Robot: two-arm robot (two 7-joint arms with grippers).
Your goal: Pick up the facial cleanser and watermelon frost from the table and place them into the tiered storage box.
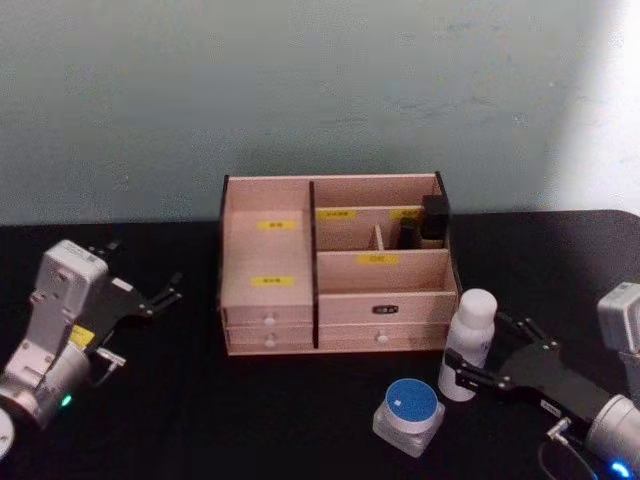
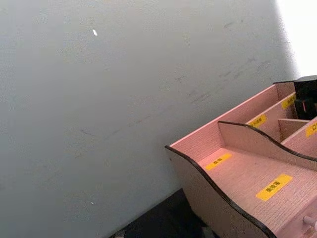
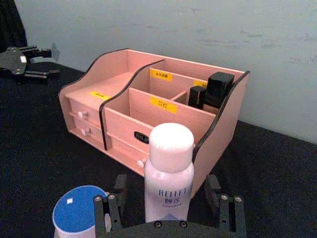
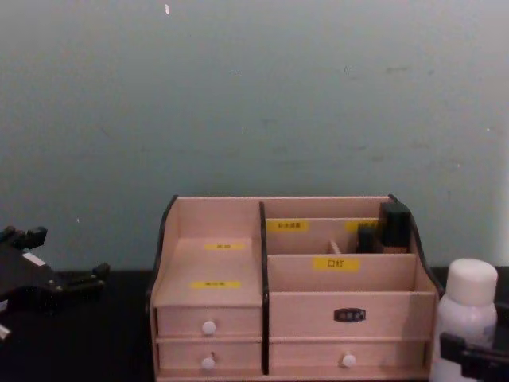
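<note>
Your right gripper (image 1: 478,352) is at the lower right of the head view. Its fingers (image 3: 111,214) are spread wide, one on each side of the facial cleanser (image 3: 168,173), with a gap at both sides, so they grip nothing. This white bottle stands upright at the lower right corner of the tiered storage box (image 1: 380,305), with a blue-lidded jar (image 1: 410,412) just beside it. Your left gripper (image 1: 148,268), at the left edge, has its fingers apart and is empty.

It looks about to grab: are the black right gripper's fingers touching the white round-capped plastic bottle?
Apart. The right wrist view shows the right gripper open, with dark gaps between its fingers and the white round-capped plastic bottle.
</note>
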